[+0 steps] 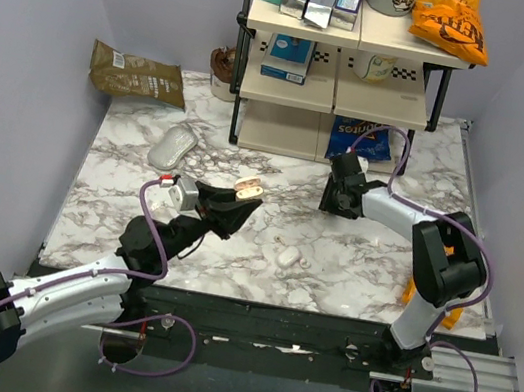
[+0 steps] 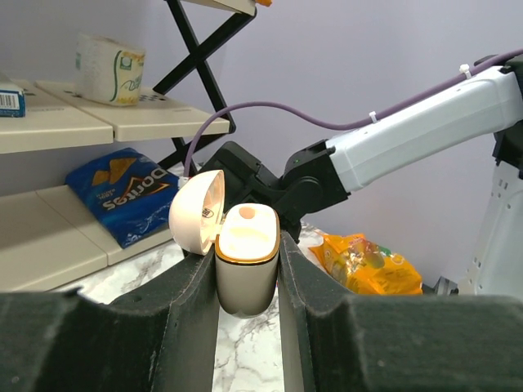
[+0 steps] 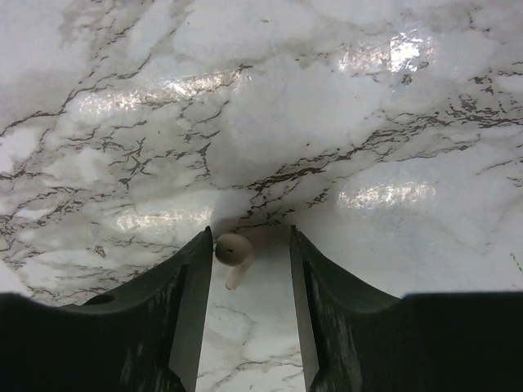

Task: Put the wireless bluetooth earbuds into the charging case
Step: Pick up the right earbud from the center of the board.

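Earbud point(image 3: 234, 248) lies on table point(image 3: 327, 122) between the right gripper's point(image 3: 250, 235) parted jaws, touching one. Likely light, hard, slippery (may squirt out): pinch its bulb squarely. Left gripper point(image 2: 245, 249) clamps the open case point(image 2: 245, 287).

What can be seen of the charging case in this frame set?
The charging case is a small, smooth, cream-white plastic shell with an orange-tan band around its mouth. Its domed lid is flipped open, hinged at one side. A small tan disc shows in the top insert; what it is I cannot tell. The left gripper clamps the body upright between its dark padded fingers, above the marble table.
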